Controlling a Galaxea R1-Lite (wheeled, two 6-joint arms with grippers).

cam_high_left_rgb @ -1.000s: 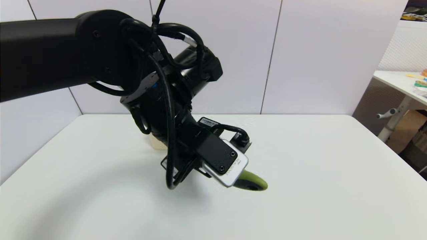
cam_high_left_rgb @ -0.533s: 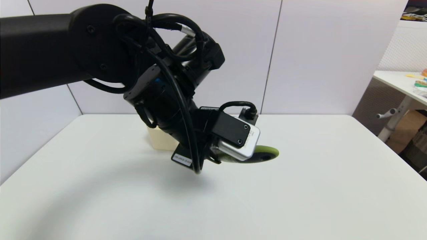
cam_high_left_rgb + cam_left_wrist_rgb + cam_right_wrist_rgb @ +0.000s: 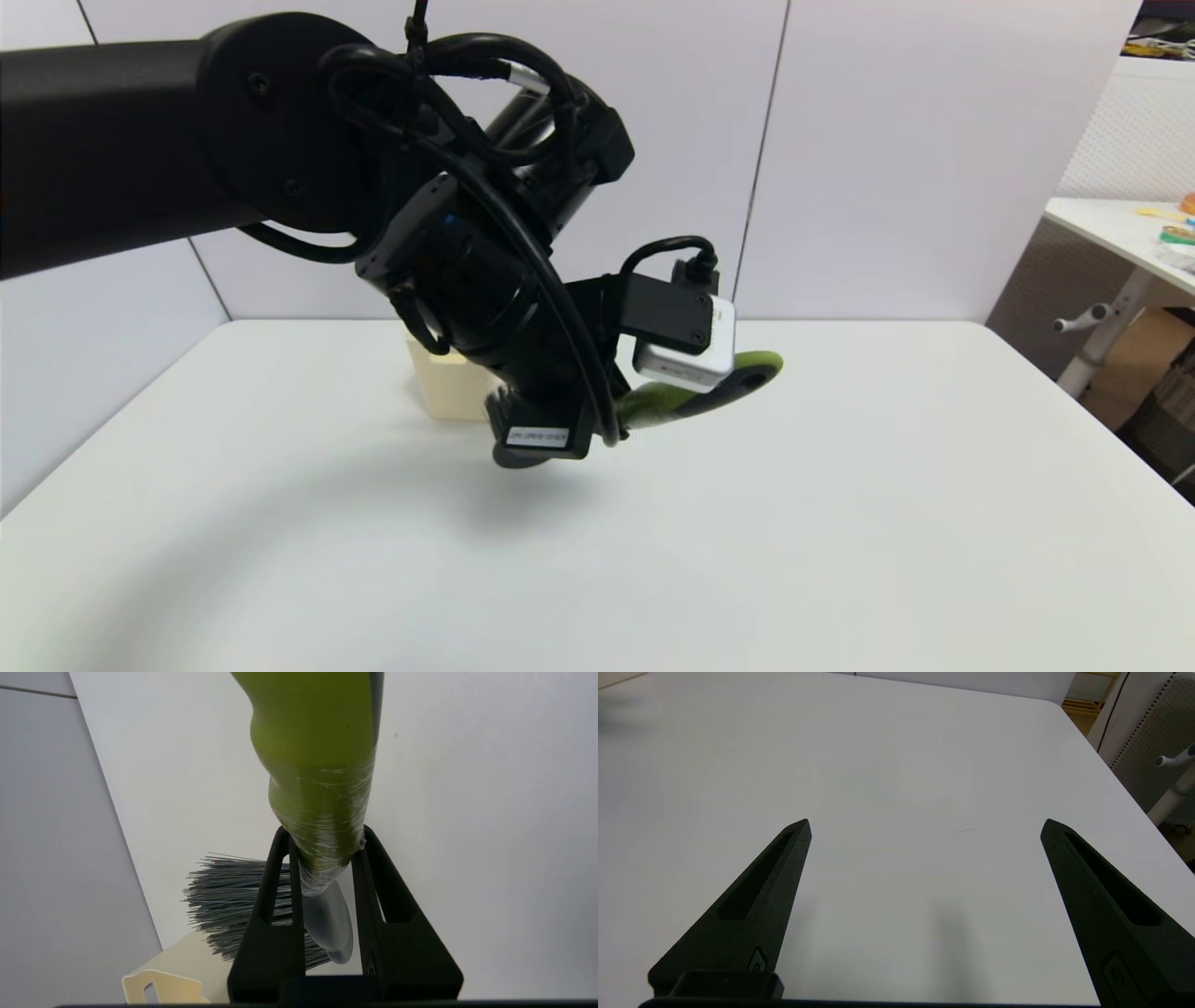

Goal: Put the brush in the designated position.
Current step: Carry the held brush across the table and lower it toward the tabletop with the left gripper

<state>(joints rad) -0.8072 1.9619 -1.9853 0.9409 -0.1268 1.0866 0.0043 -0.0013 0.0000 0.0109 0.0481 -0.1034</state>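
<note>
1. Head view: the left gripper (image 3: 597, 425) is holding the brush (image 3: 719, 387) in the air, just beside the cream bin (image 3: 448, 387) and on its right side. The lime-green handle is sticking out away from the bin and is tilting a little upward. The arm is hiding the brush head and most of the bin here. The white table (image 3: 840, 523) is lying smooth and matte under the bin.

2. Left wrist view: the left gripper (image 3: 327, 858) is clamping its two black fingers (image 3: 273, 882) on the neck of the brush (image 3: 317, 765), where the handle is getting thin. This part is looking wrapped in clear film (shiny and wrinkled, so perhaps slippery). Beyond the fingers, the long dark bristles are spreading like a fan, close to the rim of the cream bin (image 3: 163, 984); whether they are touching it, I cannot tell. The bin is looking like hard plastic with a cut-out grip hole.

3. Right wrist view: the right gripper (image 3: 924, 830) is waiting with its fingers wide apart and nothing between them, low above the white table (image 3: 901, 742), well apart from the bin.

4. My judgement: the step in hand is bringing the bristle end over the bin opening. To do it well, the arm should be tipping the head down first, then lowering slowly, and releasing only when the bin is supporting the brush, because the bristles are bending easily and the light bin may be tipping.
</note>
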